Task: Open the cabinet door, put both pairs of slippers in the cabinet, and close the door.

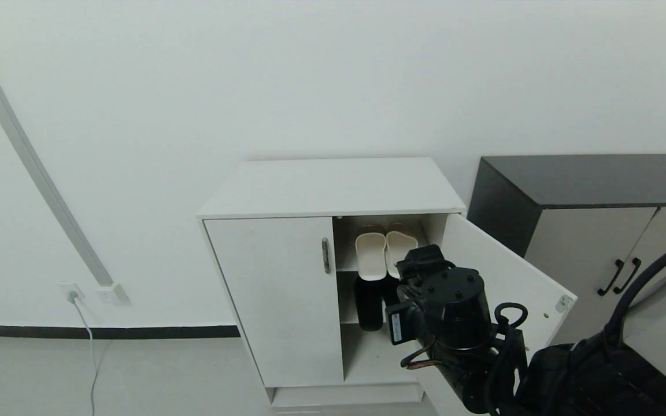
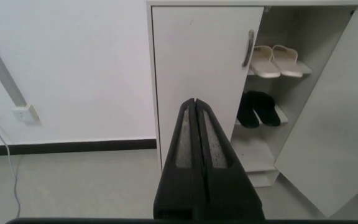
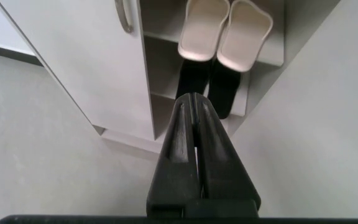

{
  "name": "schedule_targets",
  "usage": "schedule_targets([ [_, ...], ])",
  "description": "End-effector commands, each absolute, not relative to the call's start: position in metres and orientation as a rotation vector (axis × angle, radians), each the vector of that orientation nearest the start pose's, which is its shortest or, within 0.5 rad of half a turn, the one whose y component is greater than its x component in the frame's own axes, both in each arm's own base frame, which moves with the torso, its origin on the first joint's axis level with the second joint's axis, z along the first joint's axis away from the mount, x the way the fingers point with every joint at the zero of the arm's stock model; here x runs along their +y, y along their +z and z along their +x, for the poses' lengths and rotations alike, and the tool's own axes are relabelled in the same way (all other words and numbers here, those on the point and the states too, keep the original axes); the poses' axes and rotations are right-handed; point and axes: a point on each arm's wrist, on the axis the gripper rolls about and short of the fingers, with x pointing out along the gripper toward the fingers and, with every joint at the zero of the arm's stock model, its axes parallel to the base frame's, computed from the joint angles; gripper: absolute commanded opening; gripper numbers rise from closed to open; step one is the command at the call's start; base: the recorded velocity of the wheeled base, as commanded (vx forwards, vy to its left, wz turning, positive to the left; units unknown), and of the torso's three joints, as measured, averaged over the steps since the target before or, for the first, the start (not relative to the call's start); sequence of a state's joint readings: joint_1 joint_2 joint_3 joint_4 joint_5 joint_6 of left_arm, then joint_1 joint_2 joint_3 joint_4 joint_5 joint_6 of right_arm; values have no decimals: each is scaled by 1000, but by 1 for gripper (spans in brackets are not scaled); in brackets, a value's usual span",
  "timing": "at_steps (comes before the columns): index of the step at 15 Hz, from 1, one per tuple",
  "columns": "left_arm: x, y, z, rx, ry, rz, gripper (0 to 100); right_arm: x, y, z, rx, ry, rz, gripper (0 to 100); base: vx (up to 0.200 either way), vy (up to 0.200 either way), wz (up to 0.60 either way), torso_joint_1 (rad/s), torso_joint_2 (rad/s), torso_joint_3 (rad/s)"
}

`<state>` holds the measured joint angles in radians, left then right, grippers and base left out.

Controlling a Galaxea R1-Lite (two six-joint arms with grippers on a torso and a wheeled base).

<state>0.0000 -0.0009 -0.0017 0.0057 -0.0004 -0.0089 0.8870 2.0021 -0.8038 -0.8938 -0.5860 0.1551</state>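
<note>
In the head view, the open door point(image 1: 506, 277) is seen right of centre, swung out toward the lower right with its long axis upright. The white slippers point(image 1: 385, 254) and, below them, the black slippers point(image 1: 369, 303) are shelved in the cabinet point(image 1: 333, 185), long axes running front to back. In the left wrist view, the left pincer point(image 2: 194, 104) is seen clenched on nothing. In the right wrist view, the right pincer point(image 3: 194, 98) is likewise clenched and empty, and the door is judged a stiff, light panel, best pushed near its free edge.

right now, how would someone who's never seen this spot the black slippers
Find the white cabinet left of the dark cabinet; its right door stands open. Inside, the black slippers sit one level below the white slippers. They are the only dark pair, and the lower of the two.
</note>
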Motion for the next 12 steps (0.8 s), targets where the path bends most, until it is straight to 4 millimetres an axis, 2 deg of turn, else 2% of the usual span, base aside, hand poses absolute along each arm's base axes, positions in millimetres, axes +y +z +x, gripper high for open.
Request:
schedule_targets([
  [1,0,75,-23,5,0,-9,0,267,105,235,252,274,-56,0,0,0,0,251,-554,-315],
  [7,0,75,-23,5,0,-9,0,261,106,235,248,267,-59,0,0,0,0,243,-565,-310],
  [12,0,75,-23,5,0,-8,0,260,103,239,223,266,-64,0,0,0,0,14,-37,-14],
])
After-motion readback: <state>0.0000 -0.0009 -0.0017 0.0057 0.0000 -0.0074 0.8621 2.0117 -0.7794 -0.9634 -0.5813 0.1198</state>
